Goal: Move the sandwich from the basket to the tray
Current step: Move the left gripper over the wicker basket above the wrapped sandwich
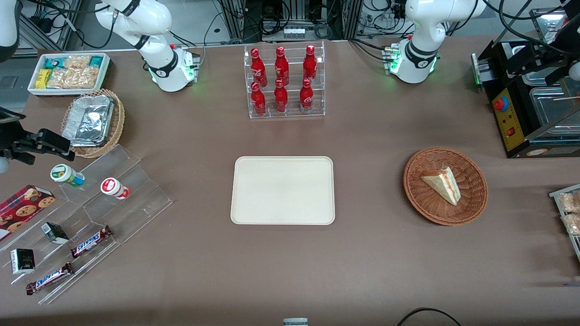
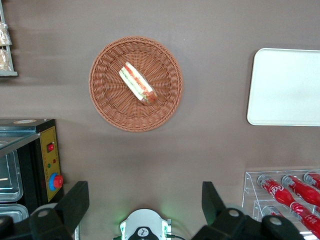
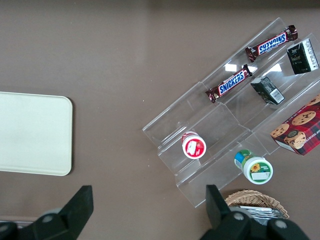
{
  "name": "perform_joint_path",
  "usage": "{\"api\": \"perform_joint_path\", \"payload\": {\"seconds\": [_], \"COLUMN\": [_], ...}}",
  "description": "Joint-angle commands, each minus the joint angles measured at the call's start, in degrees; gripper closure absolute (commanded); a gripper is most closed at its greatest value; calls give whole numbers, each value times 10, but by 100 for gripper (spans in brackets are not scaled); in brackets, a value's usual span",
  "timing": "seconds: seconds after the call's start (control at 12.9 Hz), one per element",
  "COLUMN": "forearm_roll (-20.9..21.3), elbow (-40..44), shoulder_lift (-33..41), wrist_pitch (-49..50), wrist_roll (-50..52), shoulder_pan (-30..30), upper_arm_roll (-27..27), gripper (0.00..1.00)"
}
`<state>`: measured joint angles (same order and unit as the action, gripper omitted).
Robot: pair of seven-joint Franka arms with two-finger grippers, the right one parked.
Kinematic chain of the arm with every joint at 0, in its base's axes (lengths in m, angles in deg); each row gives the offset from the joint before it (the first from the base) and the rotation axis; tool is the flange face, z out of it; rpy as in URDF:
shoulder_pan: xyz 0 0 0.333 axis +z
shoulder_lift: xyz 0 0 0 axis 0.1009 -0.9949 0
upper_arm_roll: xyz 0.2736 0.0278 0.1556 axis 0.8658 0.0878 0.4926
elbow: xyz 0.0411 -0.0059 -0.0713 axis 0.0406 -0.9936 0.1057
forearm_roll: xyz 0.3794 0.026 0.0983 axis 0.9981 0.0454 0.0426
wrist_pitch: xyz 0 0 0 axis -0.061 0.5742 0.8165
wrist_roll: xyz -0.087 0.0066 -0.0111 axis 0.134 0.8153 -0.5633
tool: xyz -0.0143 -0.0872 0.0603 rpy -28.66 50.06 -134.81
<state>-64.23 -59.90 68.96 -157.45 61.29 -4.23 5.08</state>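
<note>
On the brown table point(image 1: 362, 253), nearest the front camera, the cream-beige tray point(image 1: 282, 190) is seen lying flat. Beside it, toward the working arm's end, the reddish-brown wicker basket point(image 1: 445, 185) is set well apart from the tray, and the sandwich point(image 1: 442, 184) is held inside it, filling edge showing. High above the basket, the left gripper point(image 2: 145, 202) is seen released, fingers point(image 2: 75, 202) spread wide, nothing grasped. Farthest off, a clear rack of red cola bottles point(image 1: 283, 81) is placed.

A sandwich point(image 1: 442, 184) lies in a round wicker basket point(image 1: 445, 185) on the brown desk point(image 1: 371, 253), well apart from the bare cream tray point(image 1: 282, 190).
</note>
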Motion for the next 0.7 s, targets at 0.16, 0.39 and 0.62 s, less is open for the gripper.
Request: {"api": "perform_joint_path", "payload": {"seconds": [0.16, 0.39, 0.62], "forearm_roll": [13, 30, 29], "elbow": [5, -7, -42], "shoulder_lift": [0, -37, -64], "wrist_pitch": [14, 9, -48], "wrist_roll": [-10, -4, 54], "shoulder_pan": [3, 17, 55], "upper_arm_roll": [5, 7, 7], "gripper": [0, 0, 0]}}
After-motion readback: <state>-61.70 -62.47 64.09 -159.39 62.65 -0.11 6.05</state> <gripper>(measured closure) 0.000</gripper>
